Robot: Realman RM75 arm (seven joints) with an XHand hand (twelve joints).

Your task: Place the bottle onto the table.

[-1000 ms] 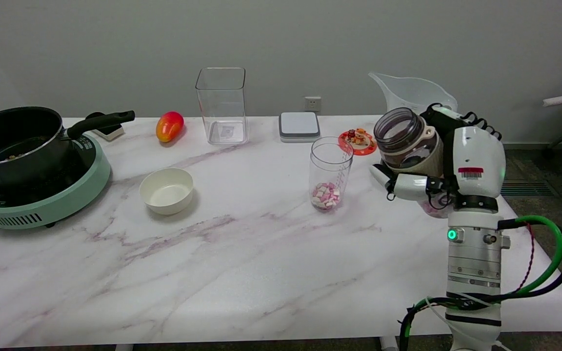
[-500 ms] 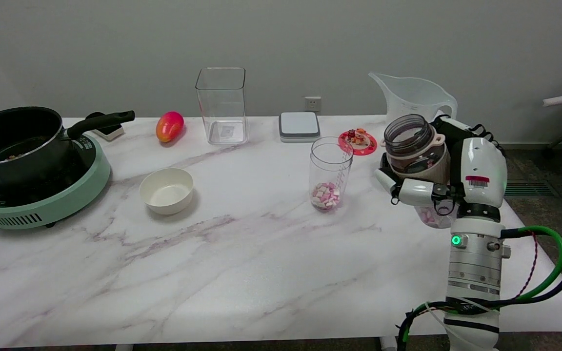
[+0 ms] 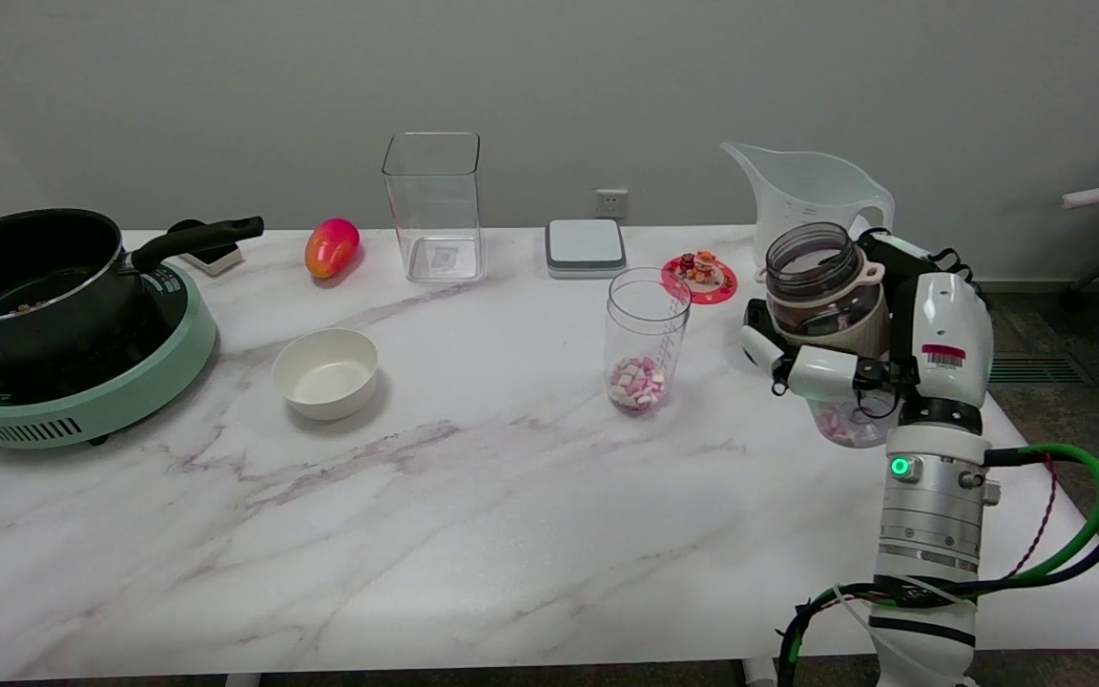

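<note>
The bottle (image 3: pixel 821 296) is a clear, open-topped jar with a beige collar and pink and white pieces at its bottom. It is held nearly upright at the table's right side, and my right hand (image 3: pixel 879 329) grips it around the middle, thumb across the front. Its base (image 3: pixel 840 425) is held in the air, well above the marble table (image 3: pixel 473 515). To its left, apart from it, stands a clear measuring cup (image 3: pixel 646 339) holding similar pieces.
A clear pitcher (image 3: pixel 802 196) stands right behind the bottle, a red coaster with a figurine (image 3: pixel 699 274) beside it. Farther left are a grey scale (image 3: pixel 585 246), a tall clear container (image 3: pixel 433 205), a mango (image 3: pixel 331 246), a white bowl (image 3: pixel 325 372) and a pot on a green cooker (image 3: pixel 53 315).
My right hand has turned the bottle from a leftward tilt to nearly upright and carried it down and slightly right, toward the table's right side.
</note>
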